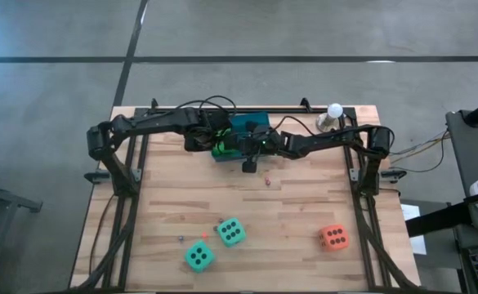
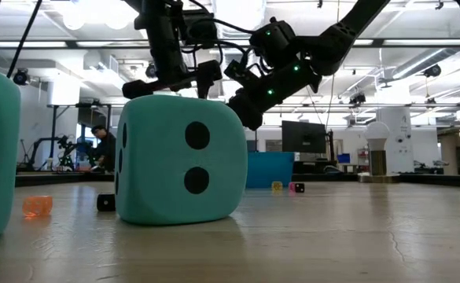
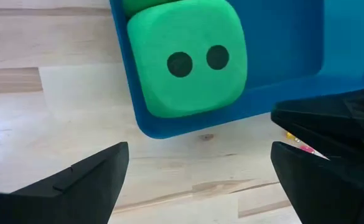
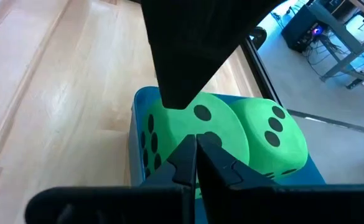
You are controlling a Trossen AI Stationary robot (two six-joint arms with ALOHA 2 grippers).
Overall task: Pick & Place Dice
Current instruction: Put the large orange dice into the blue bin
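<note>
Both arms meet over the blue tray [image 1: 255, 122] at the far edge of the table [image 1: 288, 212]. Two bright green dice [image 4: 231, 134] sit side by side inside the tray, so that part looks done. The left gripper [image 3: 197, 180] hangs just outside the tray's near corner, jaws spread wide and empty. The right gripper [image 4: 196, 158] is pinched shut on nothing, just over the tray. Three dice remain well away from the tray near the front edge: two teal dice [image 1: 216, 244] close together, and an orange-red die [image 1: 333, 238] off to the right. Probably the next move is a reach forward for a teal die; hard to say which arm. The boards between are mostly open, though tiny bits lie near the teal pair.
</note>
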